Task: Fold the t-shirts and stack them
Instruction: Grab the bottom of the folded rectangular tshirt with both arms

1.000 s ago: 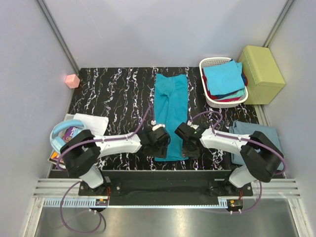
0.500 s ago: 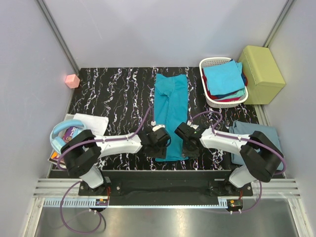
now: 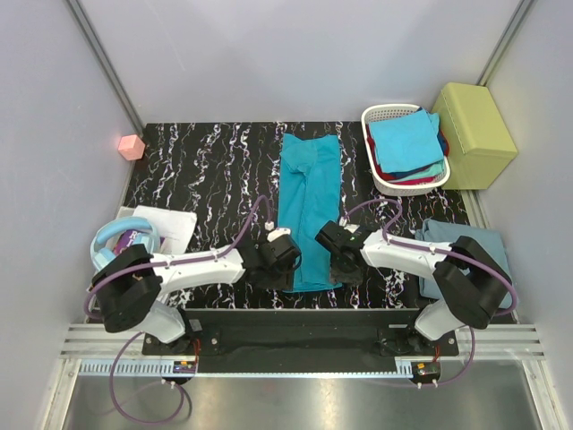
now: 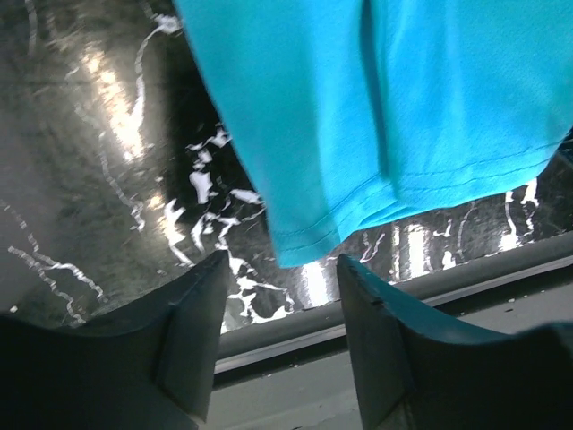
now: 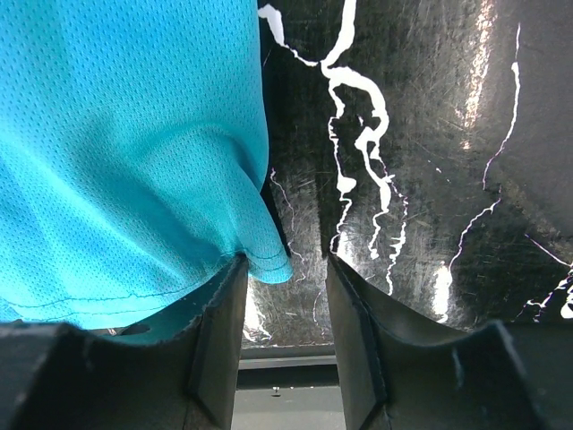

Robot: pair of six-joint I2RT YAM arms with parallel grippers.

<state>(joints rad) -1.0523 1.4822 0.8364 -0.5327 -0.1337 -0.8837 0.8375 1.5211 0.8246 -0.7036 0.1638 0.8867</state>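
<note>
Far left, off the desk's [image 3: 206,161] corner: a pink cube [image 3: 132,147]. At the near left edge, light blue headphones [image 3: 115,242] lie beside a white sheet [image 3: 172,224].

Left hand [image 3: 285,262] is low over the near centre of the desk, at the left corner of the hem of the large teal t-shirt [image 3: 311,202]. In the left wrist view, the left hand [image 4: 279,264] has its fingers [image 4: 201,313] spread. The hem corner [image 4: 300,242] sits just above the gap, not pinched.

The large teal t-shirt lies flat in a long narrow strip down the middle of the desk, collar end far, hem near.

Right hand [image 3: 340,262] is at the right hem corner. In the right wrist view, the right hand [image 5: 284,264] has its fingers [image 5: 219,322] apart. The cloth corner [image 5: 269,260] droops into the gap and bare desk shows between them, so nothing is clamped.

Far right: a white slatted basket [image 3: 394,184] holds a stack of folded shirts [image 3: 407,139], bright blue on top, with red and teal edges beneath. A yellow-green box [image 3: 474,134] stands just beside it.

Near right: a grey-blue t-shirt [image 3: 443,231] lies partly under the right arm.
</note>
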